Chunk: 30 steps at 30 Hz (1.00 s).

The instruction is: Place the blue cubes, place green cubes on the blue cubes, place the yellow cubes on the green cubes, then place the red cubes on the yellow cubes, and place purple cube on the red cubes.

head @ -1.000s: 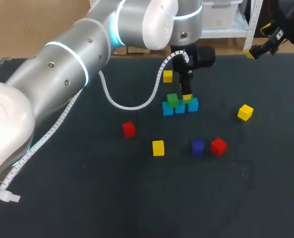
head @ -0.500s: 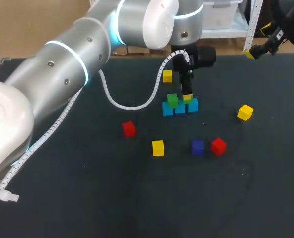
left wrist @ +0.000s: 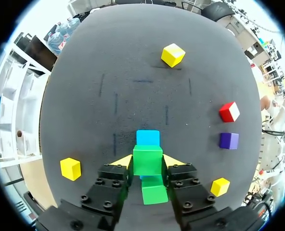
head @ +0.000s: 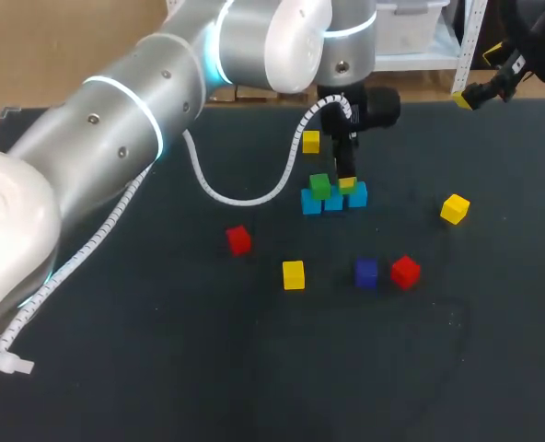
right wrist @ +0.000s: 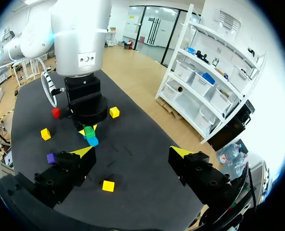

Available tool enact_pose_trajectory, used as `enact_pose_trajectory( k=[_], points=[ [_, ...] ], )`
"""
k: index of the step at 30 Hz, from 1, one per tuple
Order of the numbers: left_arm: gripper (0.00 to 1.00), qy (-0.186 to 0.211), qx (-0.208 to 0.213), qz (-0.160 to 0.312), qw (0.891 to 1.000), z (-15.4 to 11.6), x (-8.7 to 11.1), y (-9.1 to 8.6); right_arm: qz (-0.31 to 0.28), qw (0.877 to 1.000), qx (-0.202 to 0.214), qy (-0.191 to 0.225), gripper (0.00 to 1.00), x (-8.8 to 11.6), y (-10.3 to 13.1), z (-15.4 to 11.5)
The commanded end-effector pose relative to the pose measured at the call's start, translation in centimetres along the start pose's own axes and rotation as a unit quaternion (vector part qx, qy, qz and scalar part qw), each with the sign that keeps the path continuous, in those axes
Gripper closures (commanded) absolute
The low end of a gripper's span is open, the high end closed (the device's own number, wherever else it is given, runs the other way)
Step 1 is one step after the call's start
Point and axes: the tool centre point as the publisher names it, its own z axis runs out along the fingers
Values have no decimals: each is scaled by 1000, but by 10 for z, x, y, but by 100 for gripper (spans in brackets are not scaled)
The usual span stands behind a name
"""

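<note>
1. Head view: the left pincer (head: 346,181) hangs over a row of three light blue plastic cubes (head: 334,203) on the black table (head: 162,368).
   - A green plastic cube (head: 319,186) sits on the row, just beside the pincer. The pincer's own load is hidden here.
   - Loose on the table are a yellow plastic cube (head: 310,141) near the pincer, and a second yellow cube (head: 455,208) and a third yellow cube (head: 293,274) farther off.
   - A red plastic cube (head: 238,239), a second red cube (head: 404,271) and a dark purple plastic cube (head: 365,273) lie well apart from it.
   - The right pincer (head: 475,92) waits well apart, at the table's far edge.
2. Left wrist view: a second green plastic cube (left wrist: 147,159) sits between the fingers, with both yellow tips pressed to its sides, so the left pincer is closed narrowly on it.
   - One blue cube shows just ahead of the pincer, and the seated green cube shows under it.
   - Whether the held cube touches the blue row cannot be told.
3. Right wrist view: the right pincer stands wide with nothing between its fingers. The small stack is well ahead of it.
4. Progress, as a judgement: the blue layer looks done. The green layer is half done, with the second cube in hand over its place. The yellow, red and purple layers are all left to do.
</note>
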Motion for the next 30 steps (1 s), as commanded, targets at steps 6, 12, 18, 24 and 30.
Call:
enact_pose_trajectory(
  k=[6, 12, 18, 24, 30],
  points=[
    [0, 0, -5, 1, 1000, 1, 1, -3, 0, 1000, 0, 0, 0, 0, 0, 0],
    [0, -2, -3, 0, 1000, 1, 0, -3, 0, 1000, 0, 0, 0, 0, 0, 0],
    [0, -28, -3, -26, 999, -14, 3, 3, 0, 1000, 0, 0, 0, 0, 0, 0],
    [0, -31, -20, -39, 999, -33, 16, 13, 0, 1000, 0, 0, 0, 0, 0, 0],
    [0, -21, -48, -45, 998, -42, 32, 34, 0, 1000, 0, 0, 0, 0, 0, 0]
  ],
)
